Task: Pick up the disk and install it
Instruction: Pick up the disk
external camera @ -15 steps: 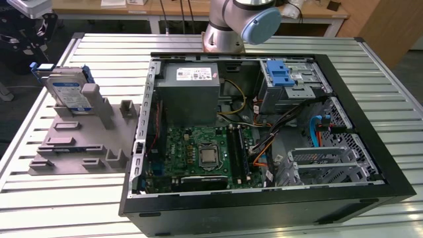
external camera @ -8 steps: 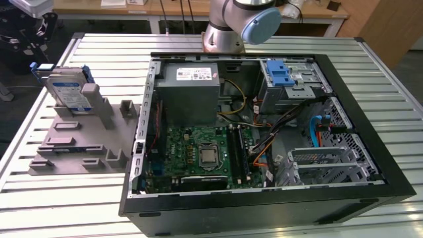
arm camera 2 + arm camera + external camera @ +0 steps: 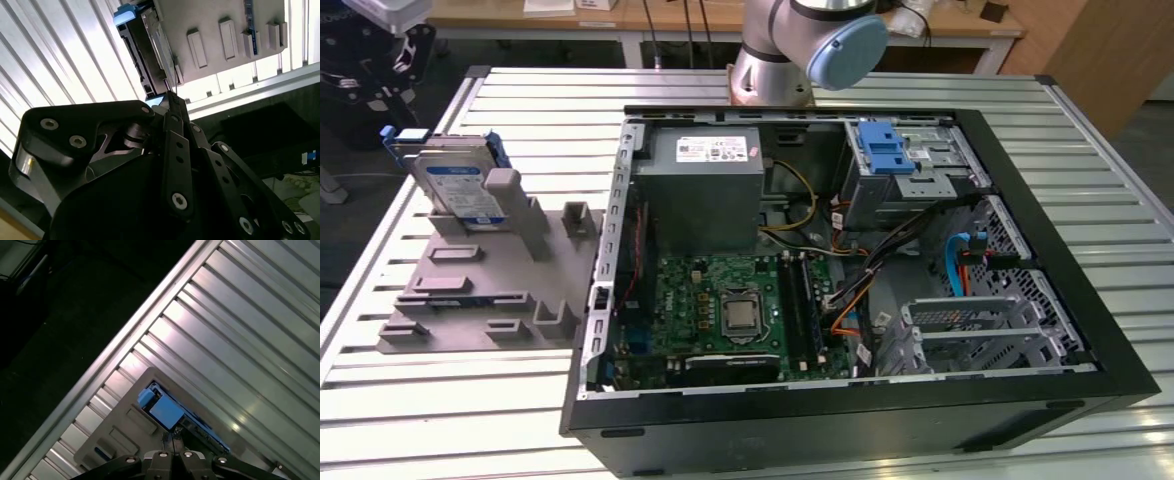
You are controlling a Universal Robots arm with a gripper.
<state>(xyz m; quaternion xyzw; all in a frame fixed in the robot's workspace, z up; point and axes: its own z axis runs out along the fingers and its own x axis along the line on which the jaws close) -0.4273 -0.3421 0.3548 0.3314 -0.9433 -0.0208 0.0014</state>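
Now disk (image 3: 458, 190) on edge in grey holder (image 3: 494, 290), label facing out; gripper (image 3: 171, 97) closed, holding nothing.

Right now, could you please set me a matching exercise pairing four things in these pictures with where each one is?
Things: 1 disk; 2 blue latch piece; 3 green circuit board; 4 arm base.
Places: A flat on the floor of the open computer case; B beyond the case's far wall in the exterior view; C standing on edge in the grey holder outside the case; D on the metal cage inside the case.
Pairs: 1-C; 2-D; 3-A; 4-B.
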